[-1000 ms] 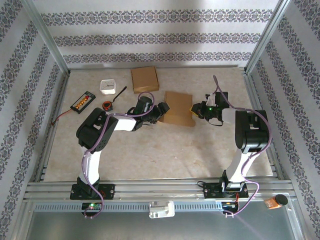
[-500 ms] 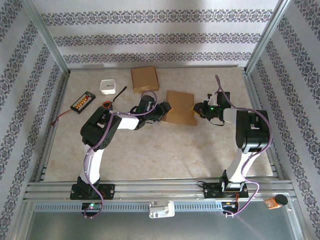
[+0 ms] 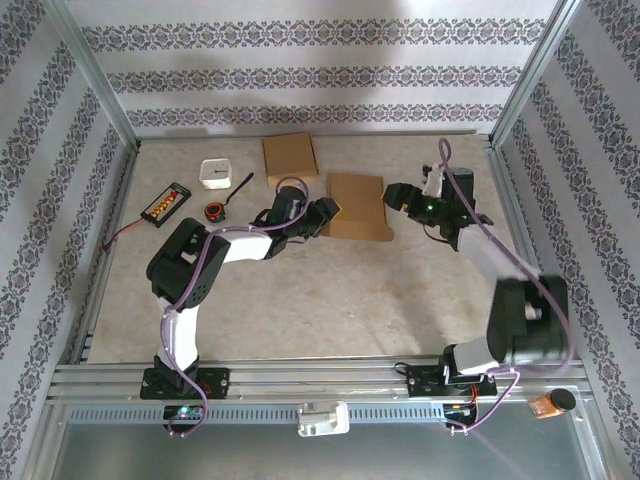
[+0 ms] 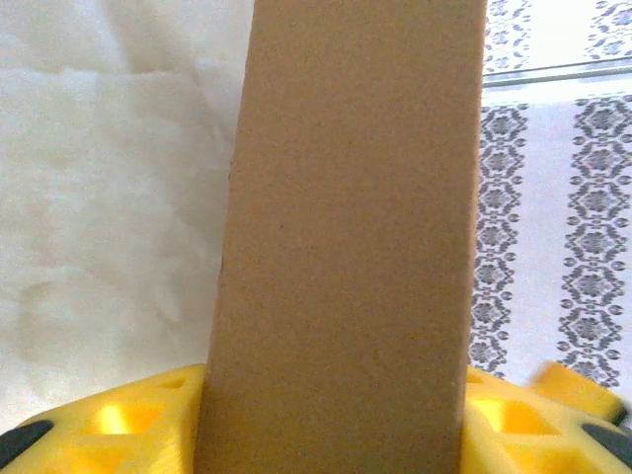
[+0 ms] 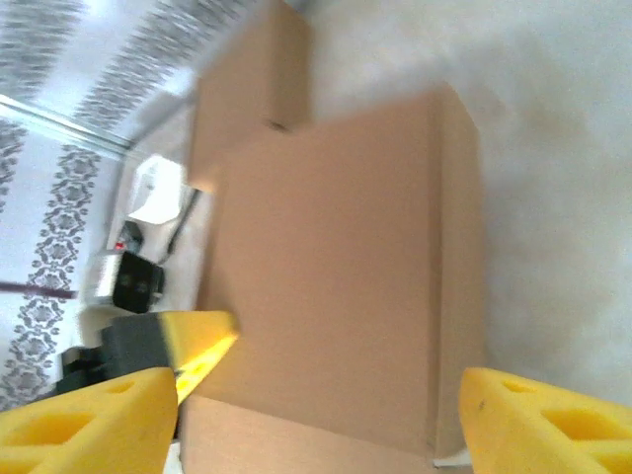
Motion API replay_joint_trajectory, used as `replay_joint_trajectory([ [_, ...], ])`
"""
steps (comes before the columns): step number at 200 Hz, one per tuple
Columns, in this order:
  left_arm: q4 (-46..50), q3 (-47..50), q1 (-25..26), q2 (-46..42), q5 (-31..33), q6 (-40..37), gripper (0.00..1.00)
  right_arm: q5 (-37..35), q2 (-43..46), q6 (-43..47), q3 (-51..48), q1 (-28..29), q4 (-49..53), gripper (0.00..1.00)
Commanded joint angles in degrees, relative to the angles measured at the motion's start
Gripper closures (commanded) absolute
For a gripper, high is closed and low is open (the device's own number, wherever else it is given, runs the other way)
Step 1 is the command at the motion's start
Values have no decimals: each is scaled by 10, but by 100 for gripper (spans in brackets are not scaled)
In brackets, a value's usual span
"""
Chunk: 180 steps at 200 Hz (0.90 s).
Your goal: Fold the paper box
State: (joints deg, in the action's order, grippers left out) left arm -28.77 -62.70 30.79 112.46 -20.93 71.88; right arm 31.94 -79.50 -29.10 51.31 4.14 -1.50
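Striped floral wallpaper walls (image 3: 300, 70) enclose a beige, apparently marbled tabletop (image 3: 330, 290) framed by aluminium rails (image 3: 300, 375).

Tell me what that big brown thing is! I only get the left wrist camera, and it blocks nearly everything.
Observer: It's the paper box, gripped between the left fingers.
Operator: Where's the other arm?
Observer: At the box's right edge, and its right fingers are spread open.
Operator: Any more boxes?
Observer: Yes, a second brown box lies farther back on the table.
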Motion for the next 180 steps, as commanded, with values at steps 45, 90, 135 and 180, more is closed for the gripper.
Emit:
replay_joint_trajectory([
  [45,132,19,-42,-150,19,-55,61,-192,155,536,-122,243,-161,6],
  [90,155,46,-65,-203,10,-32,61,-295,86,791,-104,315,-173,2],
  [135,172,49,-76,-223,-3,-27,61,-416,-49,1006,-65,322,-259,2],
  [180,128,76,-77,-225,-14,15,61,-484,-147,1053,-24,322,-396,2],
])
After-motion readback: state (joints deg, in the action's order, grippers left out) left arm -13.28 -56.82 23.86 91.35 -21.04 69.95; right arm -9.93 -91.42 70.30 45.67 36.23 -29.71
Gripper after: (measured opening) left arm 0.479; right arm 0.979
